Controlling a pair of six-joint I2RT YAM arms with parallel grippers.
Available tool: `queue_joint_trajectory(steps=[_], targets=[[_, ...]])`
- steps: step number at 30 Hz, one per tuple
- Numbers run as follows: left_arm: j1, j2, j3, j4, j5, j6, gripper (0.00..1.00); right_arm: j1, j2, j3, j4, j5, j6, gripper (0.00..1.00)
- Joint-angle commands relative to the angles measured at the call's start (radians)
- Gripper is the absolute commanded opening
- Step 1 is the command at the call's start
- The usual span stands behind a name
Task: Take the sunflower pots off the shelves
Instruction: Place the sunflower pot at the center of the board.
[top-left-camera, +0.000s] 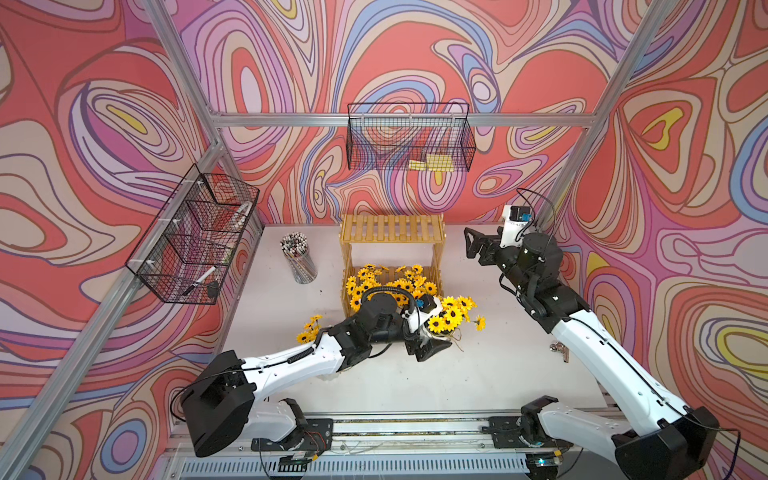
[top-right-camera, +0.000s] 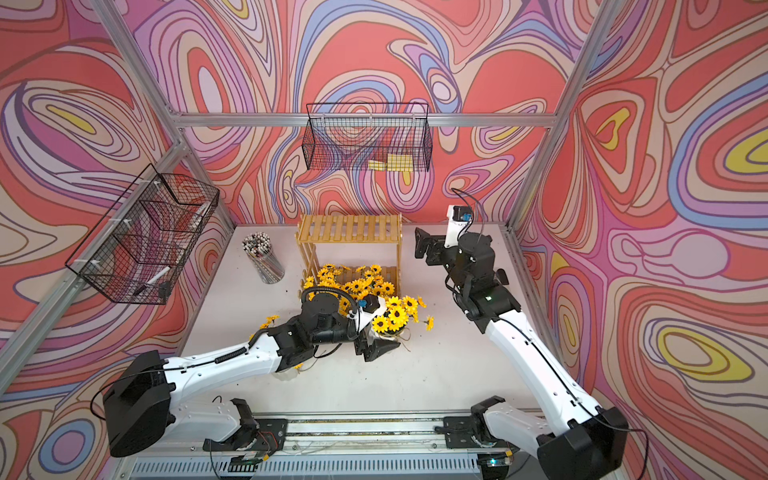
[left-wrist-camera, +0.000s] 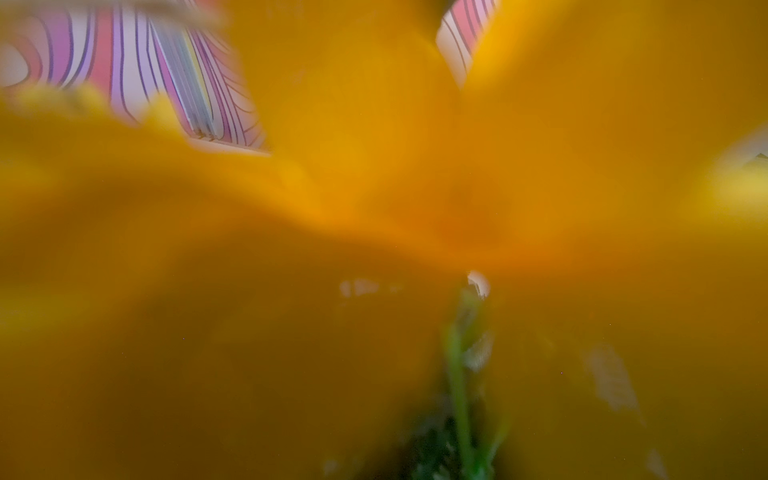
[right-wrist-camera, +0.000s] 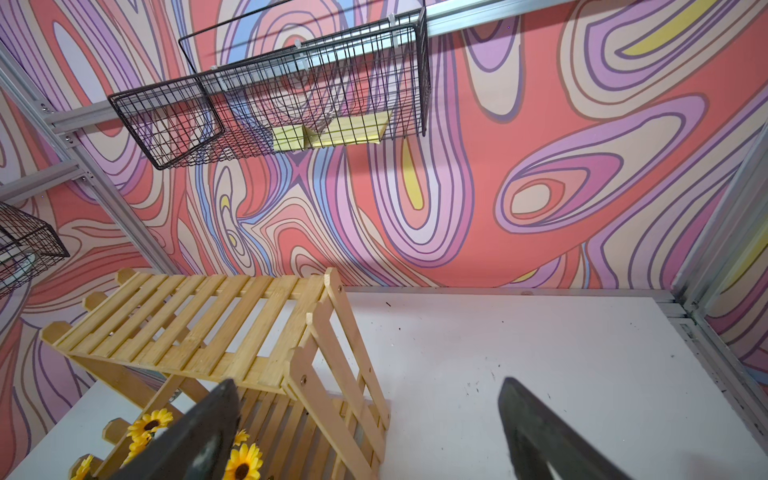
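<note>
Two wide-spread jaws are what we read on the left gripper (top-left-camera: 429, 351), around the front sunflower pot (top-left-camera: 451, 316). That pot is held up off the table (top-left-camera: 478, 374), just in front of the shelves (top-left-camera: 392, 228). The jaws grip it, and the left wrist view is smothered in yellow petals (left-wrist-camera: 374, 166), so the camera sits deep in the bunch.

We judge the step to be carrying this pot. To do it well we would keep it steady and upright. Its loose twine and leaning stems could catch a finger and tip it.

A second pot (top-left-camera: 309, 328) stands on the table behind the left forearm, so we would not swing that way. The other two pots (top-left-camera: 386, 284) crowd the lower tier; the top tier is bare.

The right gripper (right-wrist-camera: 368, 386) hangs wide and empty beside the rack.

The tabletop is white and speckled with dark flecks. A cup of pencils (top-left-camera: 299, 257) stands near the rack. Black wire baskets (top-left-camera: 409, 137) hang on the aluminium frame against swirling pink walls.
</note>
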Motion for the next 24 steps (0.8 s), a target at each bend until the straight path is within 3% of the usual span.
queue_joint_trajectory(steps=[1, 16, 24], targets=[[-0.027, 0.040, -0.011, 0.195, -0.026, -0.003, 0.00, -0.007, -0.021, -0.012, -0.016, 0.017, -0.008, 0.99], [-0.136, 0.365, -0.001, 0.524, -0.126, -0.074, 0.00, -0.007, -0.041, -0.016, -0.038, -0.001, -0.020, 0.98], [-0.189, 0.486, 0.044, 0.585, -0.182, -0.071, 0.00, -0.007, -0.043, -0.020, -0.043, -0.005, -0.024, 0.98]])
